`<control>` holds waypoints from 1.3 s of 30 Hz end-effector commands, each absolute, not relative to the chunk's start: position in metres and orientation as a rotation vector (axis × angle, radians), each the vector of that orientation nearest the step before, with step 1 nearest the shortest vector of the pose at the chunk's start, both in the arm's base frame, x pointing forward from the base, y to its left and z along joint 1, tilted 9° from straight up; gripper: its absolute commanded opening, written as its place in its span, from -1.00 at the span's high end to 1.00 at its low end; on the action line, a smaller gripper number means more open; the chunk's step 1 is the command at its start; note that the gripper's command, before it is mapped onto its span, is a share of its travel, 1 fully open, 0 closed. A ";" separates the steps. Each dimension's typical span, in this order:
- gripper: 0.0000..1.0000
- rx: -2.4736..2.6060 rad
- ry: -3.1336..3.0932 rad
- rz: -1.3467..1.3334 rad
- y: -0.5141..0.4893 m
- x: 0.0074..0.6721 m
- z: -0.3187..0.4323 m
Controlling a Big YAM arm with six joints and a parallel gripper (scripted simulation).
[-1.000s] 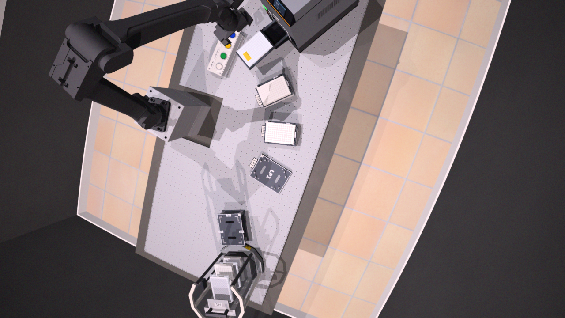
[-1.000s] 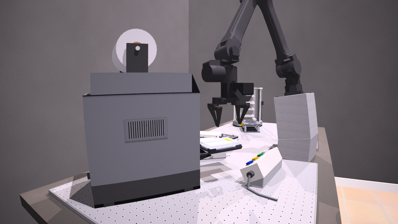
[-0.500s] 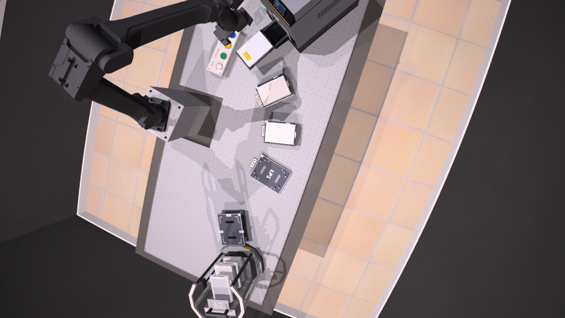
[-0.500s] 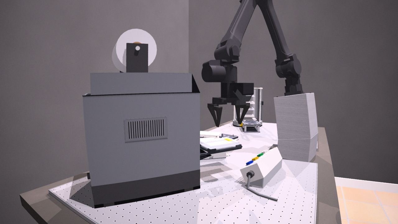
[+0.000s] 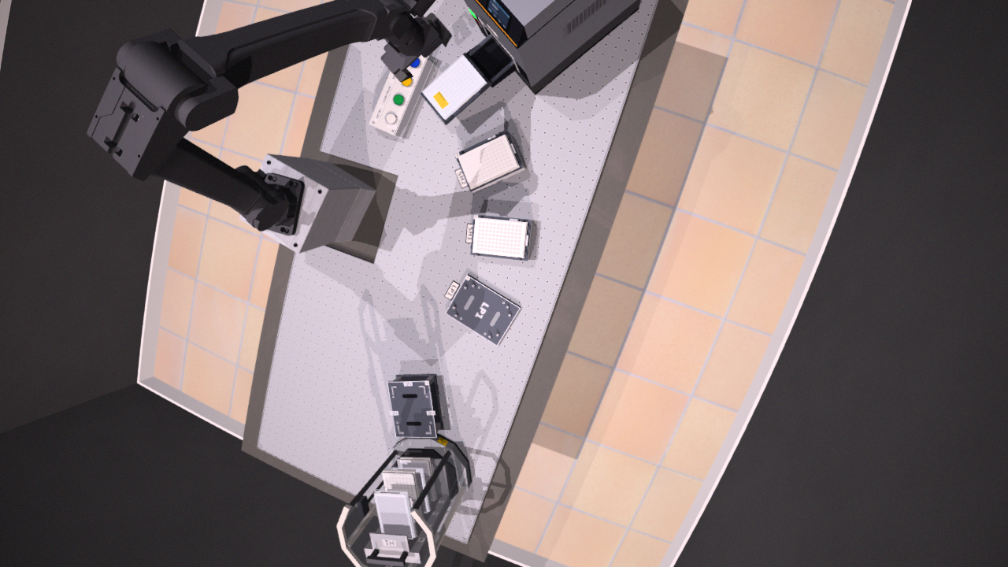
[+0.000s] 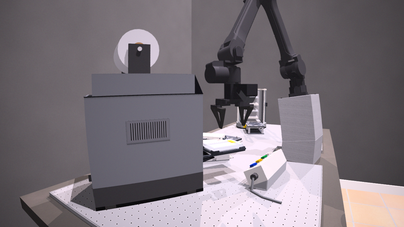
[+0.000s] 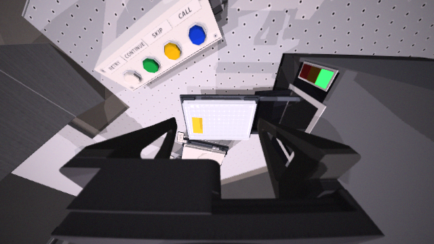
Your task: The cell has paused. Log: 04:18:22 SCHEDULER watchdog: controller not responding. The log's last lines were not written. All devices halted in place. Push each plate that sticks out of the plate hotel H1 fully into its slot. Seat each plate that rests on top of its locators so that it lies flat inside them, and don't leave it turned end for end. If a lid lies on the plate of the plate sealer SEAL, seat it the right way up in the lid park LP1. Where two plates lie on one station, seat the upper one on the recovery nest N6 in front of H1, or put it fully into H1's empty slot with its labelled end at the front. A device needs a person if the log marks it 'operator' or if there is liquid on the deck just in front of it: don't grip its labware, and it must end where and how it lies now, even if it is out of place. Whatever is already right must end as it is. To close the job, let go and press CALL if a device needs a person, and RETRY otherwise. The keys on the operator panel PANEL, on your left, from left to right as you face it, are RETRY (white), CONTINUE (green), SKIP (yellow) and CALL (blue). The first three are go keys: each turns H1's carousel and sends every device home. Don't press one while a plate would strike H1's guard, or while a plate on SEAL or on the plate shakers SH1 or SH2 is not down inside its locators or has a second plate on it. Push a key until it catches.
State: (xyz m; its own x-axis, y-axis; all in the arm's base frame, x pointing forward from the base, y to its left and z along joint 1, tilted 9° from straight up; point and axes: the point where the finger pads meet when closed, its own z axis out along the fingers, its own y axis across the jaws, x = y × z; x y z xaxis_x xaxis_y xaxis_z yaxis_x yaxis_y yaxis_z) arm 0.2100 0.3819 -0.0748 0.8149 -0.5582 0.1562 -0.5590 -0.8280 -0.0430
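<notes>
My gripper (image 6: 232, 124) (image 7: 217, 121) is open and empty. It hangs above the deck between the operator panel (image 5: 383, 113) (image 6: 271, 166) (image 7: 115, 54) and the sealer's tray. The panel's keys are white RETRY (image 7: 132, 77), green CONTINUE (image 7: 150, 65), yellow SKIP (image 7: 172, 51) and blue CALL (image 7: 196, 34). A white plate with a yellow label (image 5: 457, 87) (image 6: 223, 145) (image 7: 230, 115) lies on the tray in front of the sealer SEAL (image 5: 561, 28) (image 6: 144, 135). A second plate (image 5: 488, 161) (image 7: 203, 154) sits on the shaker beyond it and looks tilted. A third plate (image 5: 500, 237) lies on the following shaker.
The lid park LP1 (image 5: 483, 309) and the nest N6 (image 5: 414, 405) are bare. The plate hotel H1 (image 5: 402, 507) (image 6: 259, 107) holds several plates at the deck's far end. The arm's grey base block (image 5: 338, 208) (image 6: 299, 126) stands beside the panel.
</notes>
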 end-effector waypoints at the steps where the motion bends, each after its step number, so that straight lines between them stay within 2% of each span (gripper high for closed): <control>1: -1.00 3.026 -0.930 0.265 0.395 0.215 -0.062; 10: -1.00 3.026 -0.930 0.265 0.395 0.215 -0.062; 39: -1.00 3.060 -0.942 0.270 0.411 0.203 0.027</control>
State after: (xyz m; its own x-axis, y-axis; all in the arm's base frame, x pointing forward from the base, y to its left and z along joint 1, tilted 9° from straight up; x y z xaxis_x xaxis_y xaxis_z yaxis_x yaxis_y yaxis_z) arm 0.1990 0.3801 -0.0059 0.8165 -0.5561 0.1552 -0.5562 -0.8297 -0.0466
